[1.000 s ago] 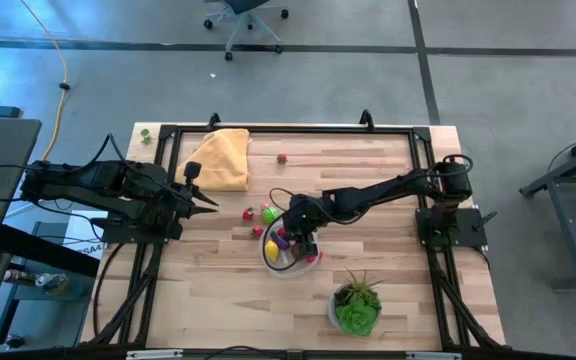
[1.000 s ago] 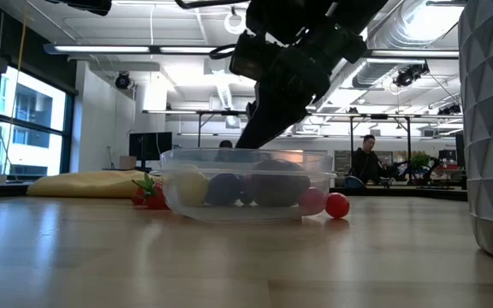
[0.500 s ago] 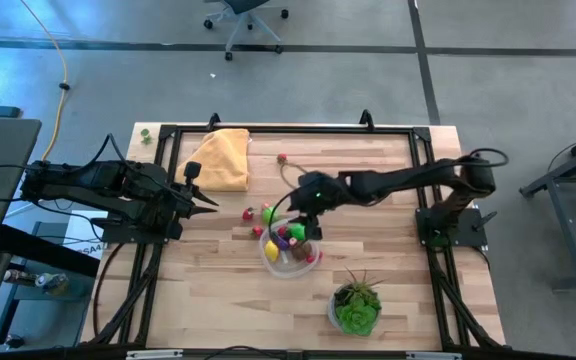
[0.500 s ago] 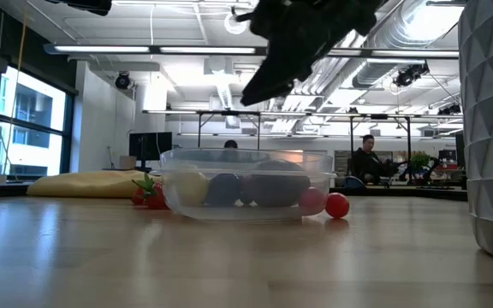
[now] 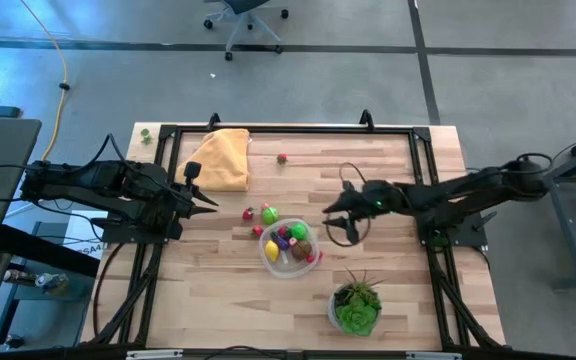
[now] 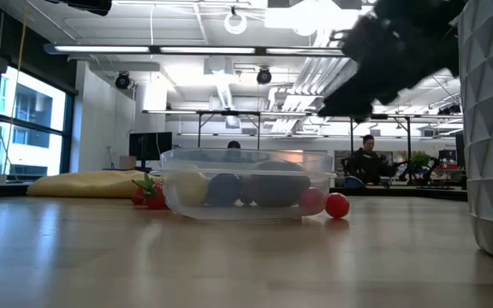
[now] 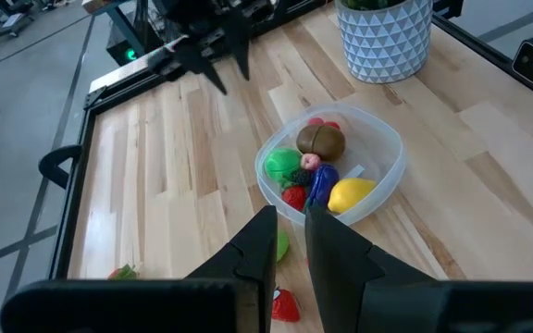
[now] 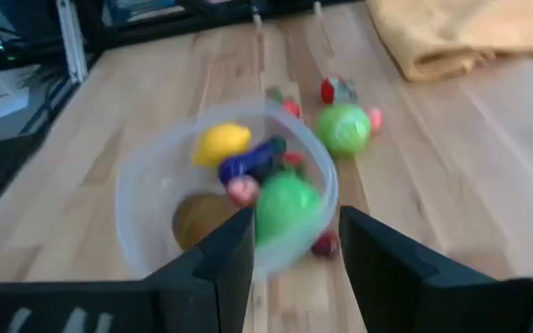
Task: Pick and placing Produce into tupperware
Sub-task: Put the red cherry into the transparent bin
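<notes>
The clear round tupperware (image 5: 266, 254) stands on the table's middle. It holds yellow, purple, green, brown and red produce (image 7: 315, 166). More produce lies loose on the table beside it: a green piece (image 5: 269, 213), red pieces (image 5: 249, 213) and a small red ball (image 6: 337, 205). Another red piece (image 5: 282, 158) lies farther back. My right gripper (image 5: 340, 226) hangs open and empty to the right of the tupperware, pointing at it. My left gripper (image 5: 209, 201) waits slightly open at the table's left side, above the wood.
A yellow cloth (image 5: 221, 158) lies at the far left. A white patterned pot with a green plant (image 5: 355, 308) stands near the front edge, right of centre. A black frame (image 5: 288, 129) runs round the table. Bare wood lies between the tupperware and the right edge.
My right gripper has risen out of the tupperware and drawn back toward the table's right edge, tipping from steeply downward to nearer level. The tupperware and its contents have stayed in place.
</notes>
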Controlling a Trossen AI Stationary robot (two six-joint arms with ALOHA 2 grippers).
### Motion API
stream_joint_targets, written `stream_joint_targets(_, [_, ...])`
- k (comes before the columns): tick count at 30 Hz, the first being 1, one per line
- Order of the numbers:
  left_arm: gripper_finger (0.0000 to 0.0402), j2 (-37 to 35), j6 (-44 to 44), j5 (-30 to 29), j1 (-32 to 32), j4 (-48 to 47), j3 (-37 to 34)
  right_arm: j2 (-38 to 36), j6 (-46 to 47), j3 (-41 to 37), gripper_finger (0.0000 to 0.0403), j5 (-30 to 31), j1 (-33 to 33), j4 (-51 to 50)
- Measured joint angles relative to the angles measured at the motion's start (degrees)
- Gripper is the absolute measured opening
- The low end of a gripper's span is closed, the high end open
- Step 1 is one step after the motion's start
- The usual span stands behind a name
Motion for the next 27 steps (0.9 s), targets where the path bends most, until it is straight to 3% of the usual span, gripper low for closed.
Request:
stream_joint_targets(7, [0.0051,0.0,0.0,0.0,0.0,-0.02,0.0,-0.87,-6.01,-11.33,0.0151,4.13,5.33,11.57])
stream_joint_targets(15, [0.0051,0.02,-0.01,0.0,0.0,-0.02,0.0,2.09,-13.05,-14.08,0.0151,4.56,10.52,14.93])
stream_joint_targets(27, [0.0051,0.0,0.01,0.0,0.0,0.0,0.0,17.96,-13.68,-14.08,0.018,6.23,13.4,31.16])
